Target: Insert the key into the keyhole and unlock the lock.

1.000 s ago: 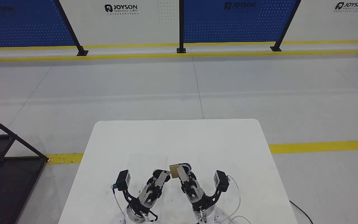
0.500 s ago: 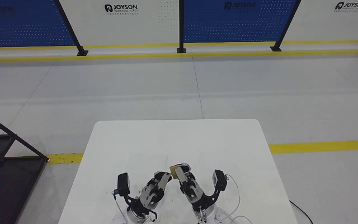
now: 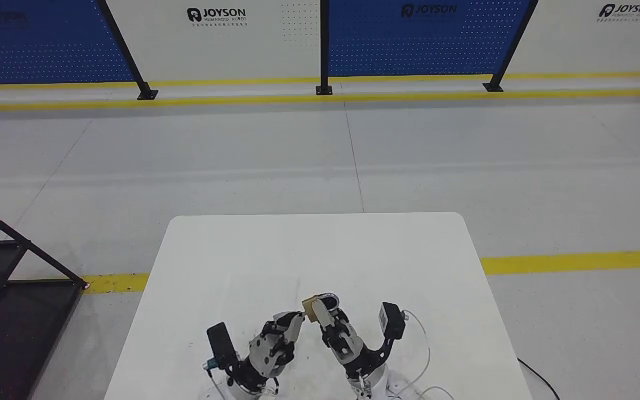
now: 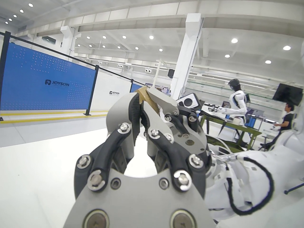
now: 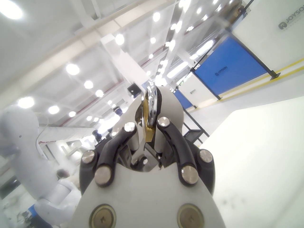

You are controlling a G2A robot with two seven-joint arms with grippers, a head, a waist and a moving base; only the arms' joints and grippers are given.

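lock [image 5: 149, 132]: brass body, chrome loop, gripped between the fingers [image 5: 171, 106] of the right claw [image 5: 152, 103], loop poking past the fingertips, held above the white surface [image 3: 400, 260]. left claw [image 4: 140, 112]: clenched, tips just beside the lock; what sits between its fingers cannot be told. both claws tip to tip.

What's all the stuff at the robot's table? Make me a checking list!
Surface: white table, flat.
Job's things: brass padlock with a silver shackle, held between the right gripper's fingers.
Clutter: nothing seen.
Grippers: right gripper shut on the padlock; left gripper shut, its tips right beside the padlock.
Cables: black cable looping over an arm.
Surroundings: blue barrier panels, yellow floor line.
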